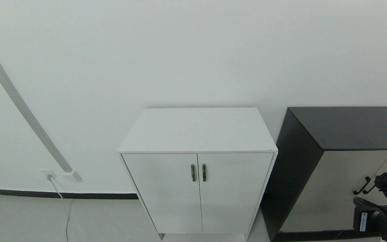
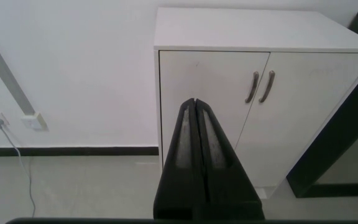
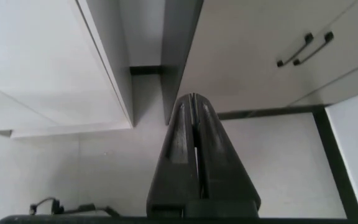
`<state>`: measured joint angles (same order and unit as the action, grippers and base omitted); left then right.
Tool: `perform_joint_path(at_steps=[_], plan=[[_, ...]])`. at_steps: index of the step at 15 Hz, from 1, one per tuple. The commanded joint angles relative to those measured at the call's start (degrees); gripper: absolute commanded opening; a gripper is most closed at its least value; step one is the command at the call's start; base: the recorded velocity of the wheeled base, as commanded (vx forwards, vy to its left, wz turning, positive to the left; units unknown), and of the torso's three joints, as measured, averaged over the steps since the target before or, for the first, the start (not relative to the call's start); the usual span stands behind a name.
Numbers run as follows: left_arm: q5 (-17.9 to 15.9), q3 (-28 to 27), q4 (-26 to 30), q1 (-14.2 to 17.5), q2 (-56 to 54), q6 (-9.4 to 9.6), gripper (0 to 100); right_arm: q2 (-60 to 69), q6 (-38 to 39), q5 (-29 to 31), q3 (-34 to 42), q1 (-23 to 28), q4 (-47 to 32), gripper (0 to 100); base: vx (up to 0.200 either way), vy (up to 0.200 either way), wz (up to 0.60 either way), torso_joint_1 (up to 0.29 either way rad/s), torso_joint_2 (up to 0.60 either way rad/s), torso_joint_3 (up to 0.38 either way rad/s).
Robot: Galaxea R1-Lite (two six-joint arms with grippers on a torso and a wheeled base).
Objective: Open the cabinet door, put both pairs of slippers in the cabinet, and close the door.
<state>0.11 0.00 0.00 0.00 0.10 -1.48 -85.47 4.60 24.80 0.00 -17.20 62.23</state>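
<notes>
Facing a white cabinet point(image 1: 197, 134) set against a plain white wall point(image 1: 193, 50), in the middle of the head view. Both cabinet doors point(image 1: 163, 191) shut, meeting at a thin centre seam. Two slim upright handles point(image 1: 193, 172) near the top of the doors, just beside each other, one on either side of the seam.

Just to the robot's right of it, a dark cabinet point(image 1: 348, 127) with a black top and side. Pale doors point(image 1: 328, 195) on its front, also shut, carrying a pair of angled black handles point(image 1: 363, 186). A narrow gap of floor between the two cabinets.

To the left, a wall socket point(image 1: 48, 174) low on the wall with a grey cable point(image 1: 64, 205) plugged in and trailing down onto the grey floor point(image 1: 18, 218). A pale duct point(image 1: 22, 107) running diagonally up the wall from beside the socket. A dark skirting point(image 1: 55, 194) along the foot of the wall.

Left gripper point(image 2: 195, 102) well apart from the white cabinet point(image 2: 253, 37), aimed toward its left door, jaws clenched flat together and holding nothing.

Right gripper point(image 3: 194, 98) low over the floor, aimed at the gap between the white cabinet point(image 3: 104, 62) and the dark cabinet point(image 3: 182, 50), jaws likewise pressed together on nothing. Part of the black right arm point(image 1: 385, 211) at the lower right corner of the head view, in front of the dark cabinet's doors.
</notes>
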Motion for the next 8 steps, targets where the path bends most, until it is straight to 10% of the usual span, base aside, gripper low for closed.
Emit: perform_joint_path(at_steps=[1, 8], plan=[[0.0, 0.0, 0.0, 0.0, 0.0, -0.02, 0, 11.9, 0.0, -0.4, 0.0, 0.0, -7.5, 0, 0.0, 0.0, 0.0, 0.0, 0.0, 0.0], [0.0, 0.0, 0.1, 0.0, 0.0, -0.02, 0, 39.9, -1.3, -7.0, 0.0, 0.0, -35.2, 0, 0.0, 0.0, 0.0, 0.0, 0.0, 0.0]])
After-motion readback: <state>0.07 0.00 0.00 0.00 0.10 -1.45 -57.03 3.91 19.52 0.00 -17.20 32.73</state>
